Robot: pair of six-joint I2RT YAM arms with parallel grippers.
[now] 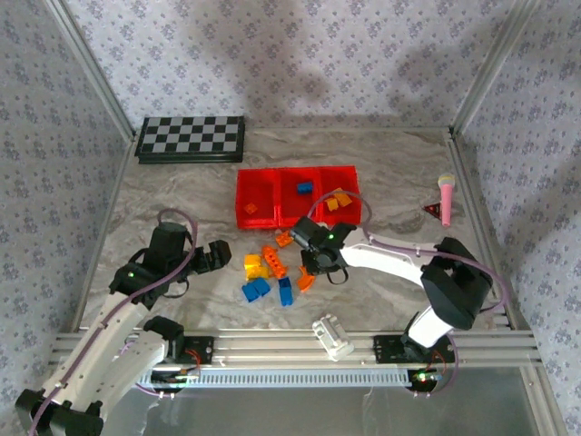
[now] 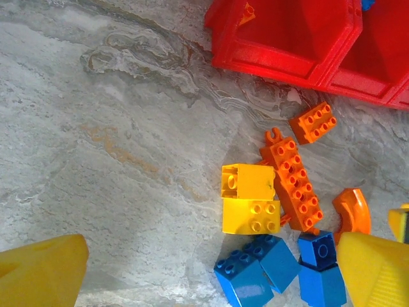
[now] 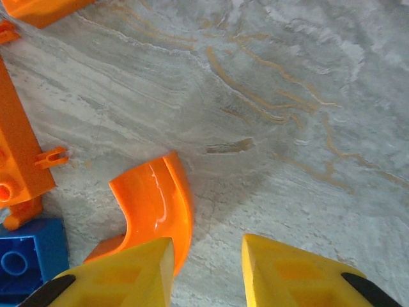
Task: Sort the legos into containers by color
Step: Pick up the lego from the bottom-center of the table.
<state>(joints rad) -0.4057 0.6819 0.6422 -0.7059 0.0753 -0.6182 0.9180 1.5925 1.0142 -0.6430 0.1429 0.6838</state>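
Currently I am reading the right gripper as open and holding nothing: bare table is showing between its two yellow fingers. The curved orange brick is lying on the table just in front of the left-hand finger, which is overlapping its near end. It is not sitting between the jaws. A long orange brick and a blue brick are lying close beside it.

I am judging the curved brick to be light, rigid and unlikely to break. Its glossy skin is catching the light, so I am expecting it to be slippery, and a pinch on the rounded arc will probably squirt it sideways. I am therefore planning to take it across its two flat side faces, near the middle, after shifting the jaws toward it so that it is centred. Moderate squeeze should suffice.

The left gripper is hanging wide open and empty near the pile of loose bricks. The red bins are standing just beyond the pile. I am seeing an orange piece in the left bin, yellow pieces in the right bin and a blue one in the middle.
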